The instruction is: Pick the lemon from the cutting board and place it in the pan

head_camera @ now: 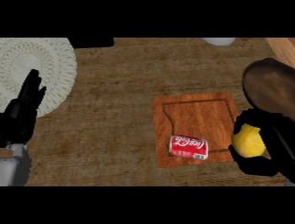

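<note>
Right hand [275, 148] has its fingers and thumb curled round the lemon [248, 141], holding it just off the right edge of the cutting board [191, 116], between the board and the dark pan [278, 89] beyond it. Red soda can [188, 146] lies on its side on the board's near part, just left of the lemon. Left hand [22, 111] sits open with straight fingers at far left, overlapping the edge of the round woven placemat [27, 65] on the wooden counter [111, 127].
</note>
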`<control>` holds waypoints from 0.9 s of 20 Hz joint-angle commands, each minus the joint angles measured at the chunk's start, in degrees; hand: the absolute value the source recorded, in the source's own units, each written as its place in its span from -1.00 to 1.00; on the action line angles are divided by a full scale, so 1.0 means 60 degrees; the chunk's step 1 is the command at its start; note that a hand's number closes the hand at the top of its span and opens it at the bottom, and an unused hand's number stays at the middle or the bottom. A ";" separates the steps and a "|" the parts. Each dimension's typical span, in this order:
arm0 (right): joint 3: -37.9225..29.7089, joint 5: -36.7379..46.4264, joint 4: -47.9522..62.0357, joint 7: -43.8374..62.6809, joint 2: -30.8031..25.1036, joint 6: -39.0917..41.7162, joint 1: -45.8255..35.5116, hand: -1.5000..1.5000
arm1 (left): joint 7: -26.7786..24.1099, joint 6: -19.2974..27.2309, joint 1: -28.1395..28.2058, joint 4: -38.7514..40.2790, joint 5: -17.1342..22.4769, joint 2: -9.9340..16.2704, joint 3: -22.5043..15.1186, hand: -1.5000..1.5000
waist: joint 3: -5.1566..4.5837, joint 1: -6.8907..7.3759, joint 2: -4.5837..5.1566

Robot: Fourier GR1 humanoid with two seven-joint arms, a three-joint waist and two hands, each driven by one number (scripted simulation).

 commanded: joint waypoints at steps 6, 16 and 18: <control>-0.3303 -0.3425 -0.0393 0.1018 0.0209 0.0833 -0.0874 1.00 | 0.0417 -0.0060 -0.0902 0.0207 -0.0033 -0.0052 -0.0137 0.00 | 0.0026 0.0579 0.0196; -0.5500 -0.3304 0.6221 -0.1717 -0.3018 -0.0198 -0.3634 1.00 | -0.0328 -0.0129 -0.0650 0.0629 -0.0208 -0.0413 -0.0355 0.00 | 0.0031 0.0817 0.0263; -0.4944 -0.1852 0.7077 -0.2364 -0.2628 -0.2009 -0.3597 1.00 | 0.0468 -0.0046 -0.1081 0.0091 -0.0193 -0.0410 -0.0499 0.00 | 0.0049 0.0988 0.0305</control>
